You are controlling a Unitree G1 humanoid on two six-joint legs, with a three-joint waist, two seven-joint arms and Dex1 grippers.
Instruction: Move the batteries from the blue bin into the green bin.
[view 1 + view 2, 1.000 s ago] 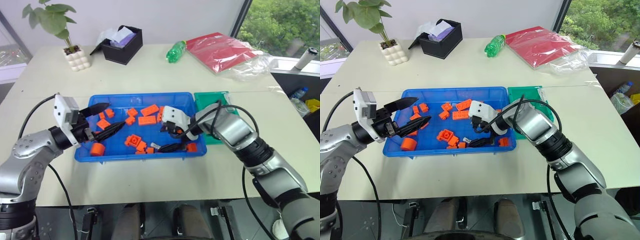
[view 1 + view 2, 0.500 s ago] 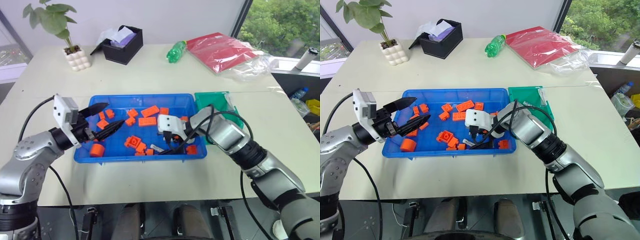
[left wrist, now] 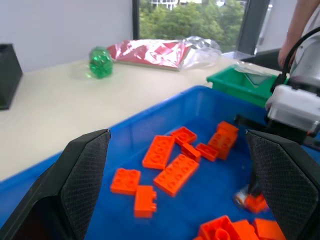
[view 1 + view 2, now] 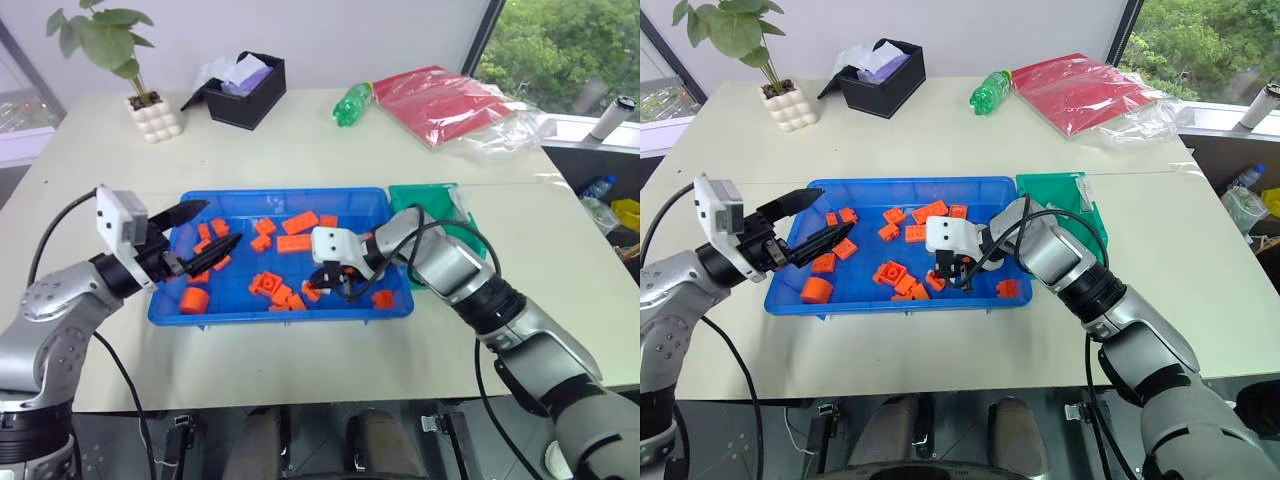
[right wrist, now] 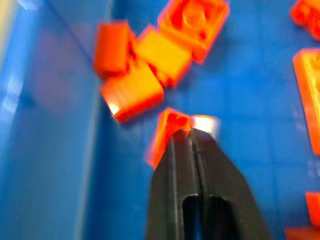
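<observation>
The blue bin lies in the middle of the table, strewn with orange bricks. The green bin stands against its right end. My right gripper reaches down into the bin's front middle and is shut. In the right wrist view, the silver end of a battery shows at the right gripper's tips beside an orange brick; I cannot tell if it is pinched. My left gripper hovers open over the bin's left end, holding nothing.
A black box, a potted plant, a green bottle and a red bag in clear plastic sit at the back of the table. A person's hand shows beyond the green bin.
My right gripper was open and has shut, shifting slightly left and lower among the bricks at the bin's front. The left gripper stays open in about the same place.
</observation>
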